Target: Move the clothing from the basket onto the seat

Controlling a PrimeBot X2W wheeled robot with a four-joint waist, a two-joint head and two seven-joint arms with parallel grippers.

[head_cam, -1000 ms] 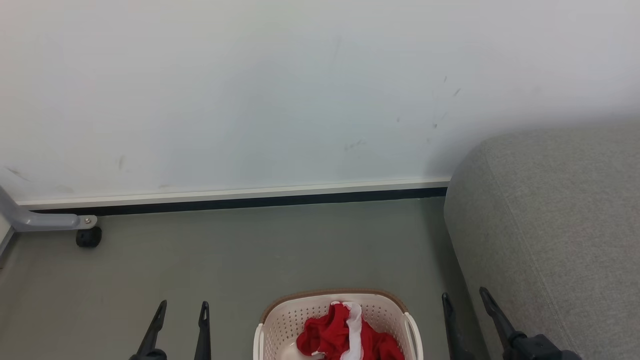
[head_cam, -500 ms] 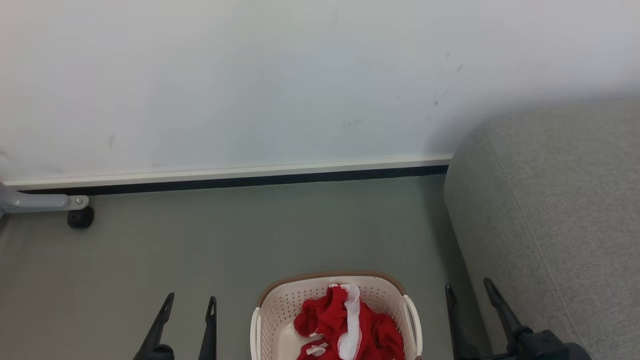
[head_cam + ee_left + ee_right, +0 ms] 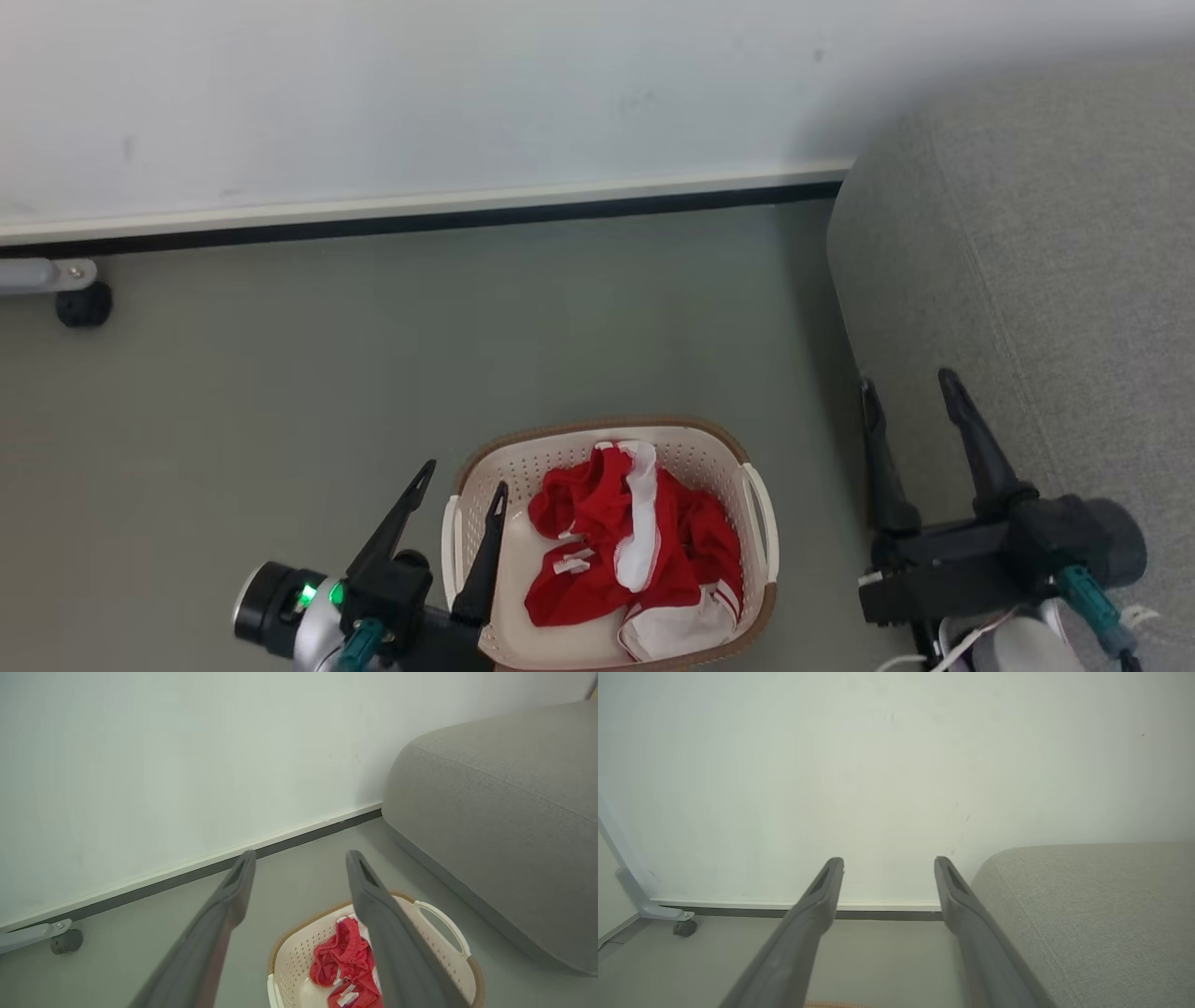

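Observation:
The basket (image 3: pixel 597 425), cream with a brown rim, stands on the floor low in the head view. Inside it lies the clothing (image 3: pixel 607 532), crumpled red fabric with white bands. My left gripper (image 3: pixel 466 475) is open above the basket's left rim, with one fingertip over the inside and nothing held. My right gripper (image 3: pixel 907 378) is open and empty, to the right of the basket at the seat's edge. The seat (image 3: pixel 1046 280) is a big grey sofa on the right. In the left wrist view, the open left gripper (image 3: pixel 301 854) frames the basket (image 3: pixel 299 933), the clothing (image 3: pixel 345 961) and the seat (image 3: pixel 504 821). The right wrist view has the open right gripper (image 3: pixel 889 860) beside the seat (image 3: pixel 1087 905).
A pale wall with a white and dark baseboard (image 3: pixel 420 210) runs behind the basket. A grey frame leg on a black caster (image 3: pixel 82 303) stands at the far left by the wall. Grey floor (image 3: pixel 280 392) spreads to the left of and behind the basket.
The head camera has tilted down, so the whole picture shifted up. The left gripper has moved right, up to the basket's left rim. Both grippers stay open.

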